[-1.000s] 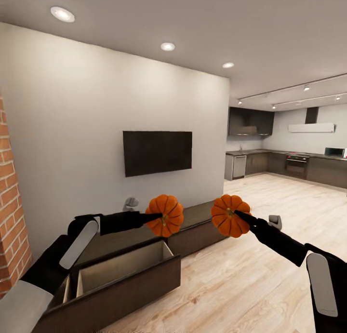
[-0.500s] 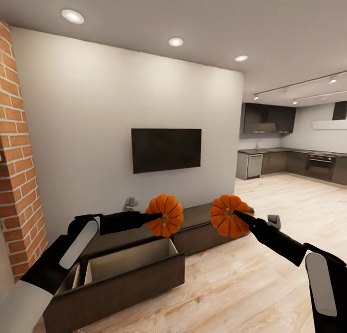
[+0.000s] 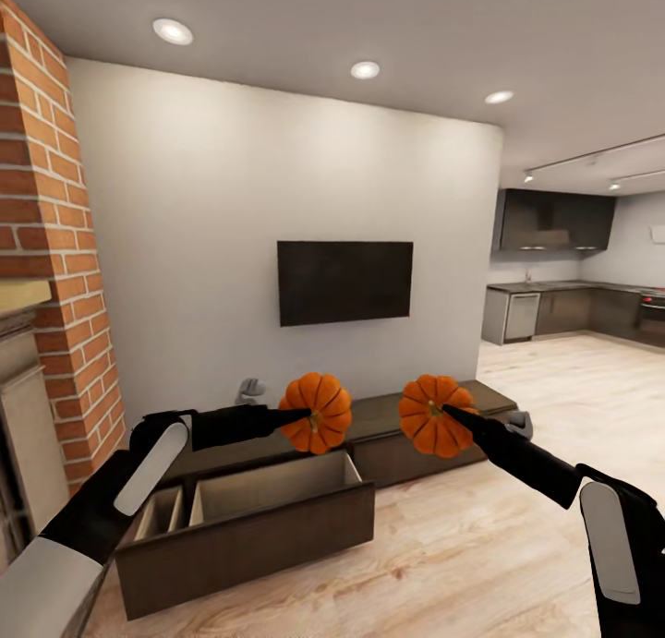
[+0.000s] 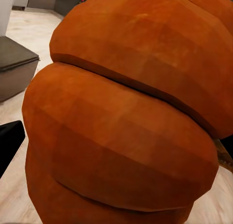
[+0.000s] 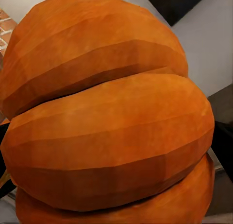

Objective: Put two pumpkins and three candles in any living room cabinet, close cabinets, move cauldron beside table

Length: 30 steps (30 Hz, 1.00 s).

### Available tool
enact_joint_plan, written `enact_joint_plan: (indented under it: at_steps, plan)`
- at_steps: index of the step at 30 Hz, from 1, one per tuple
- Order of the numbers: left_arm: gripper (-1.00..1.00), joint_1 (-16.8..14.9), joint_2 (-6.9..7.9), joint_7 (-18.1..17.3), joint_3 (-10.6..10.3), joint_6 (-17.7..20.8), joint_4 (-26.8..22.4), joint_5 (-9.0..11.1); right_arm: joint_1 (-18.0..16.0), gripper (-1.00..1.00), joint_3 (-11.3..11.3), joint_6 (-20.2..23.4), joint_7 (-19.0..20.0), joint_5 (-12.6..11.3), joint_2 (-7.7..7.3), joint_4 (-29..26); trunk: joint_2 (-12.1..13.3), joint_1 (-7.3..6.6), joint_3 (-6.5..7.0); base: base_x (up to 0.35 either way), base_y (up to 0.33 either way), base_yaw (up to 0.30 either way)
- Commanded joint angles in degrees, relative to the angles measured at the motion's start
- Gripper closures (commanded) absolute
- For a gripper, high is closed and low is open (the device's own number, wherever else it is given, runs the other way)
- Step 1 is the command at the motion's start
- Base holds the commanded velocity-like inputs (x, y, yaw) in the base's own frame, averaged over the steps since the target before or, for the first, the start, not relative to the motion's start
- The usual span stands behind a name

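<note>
Each of my grippers carries an orange ribbed pumpkin at chest height. The left gripper [image 3: 309,417] is shut on the left pumpkin [image 3: 318,412], whose ribs crowd the left wrist view [image 4: 121,112]. The right gripper [image 3: 443,414] is shut on the right pumpkin [image 3: 429,418], seen up close in the right wrist view [image 5: 107,117]. Below and beyond them runs the long low dark-brown cabinet [image 3: 425,416] along the white wall. Its near drawer [image 3: 249,527] stands pulled out, showing pale beige compartments. Candles, cauldron and table are out of view.
A black TV [image 3: 344,281] hangs on the wall above the cabinet. A red brick column [image 3: 55,269] and beige fireplace edge [image 3: 18,416] stand at the left. Light wood floor [image 3: 462,564] stretches right toward a dark kitchen [image 3: 573,296].
The whole picture has slid rightward, so the camera has turned left: more brick column and fireplace show, less kitchen. Both pumpkins stay held in the same place relative to me.
</note>
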Motion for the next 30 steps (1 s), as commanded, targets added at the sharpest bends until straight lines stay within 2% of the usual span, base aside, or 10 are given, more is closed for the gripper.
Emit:
enact_joint_plan:
  at_steps: [1, 9, 22, 30]
  plan:
    - [1.00, -0.07, 0.04, 0.09, -0.06, 0.31, 0.01, 0.34, -0.08, 1.00, -0.10, 0.37, 0.65, 0.07, 0.02, -0.02, -0.11, 0.04, -0.16, 0.094, 0.071, 0.199]
    - [1.00, -0.07, 0.16, 0.05, -0.06, 0.31, 0.02, 0.48, -0.09, 1.00, -0.07, 0.37, 0.72, 0.08, 0.03, -0.02, -0.11, 0.04, -0.69, 0.125, 0.091, 0.199]
    - [1.00, -0.07, 0.30, 0.05, -0.06, 0.31, 0.02, 0.43, -0.07, 1.00, -0.06, 0.37, 0.78, 0.08, 0.10, -0.06, -0.11, 0.04, -1.54, 0.010, 0.005, 0.199]
    - [1.00, -0.07, 0.29, 0.08, -0.06, 0.31, 0.02, 0.43, -0.09, 1.00, -0.01, 0.37, 0.81, 0.08, 0.18, -0.18, -0.11, 0.04, -2.07, 0.000, -0.146, 0.199]
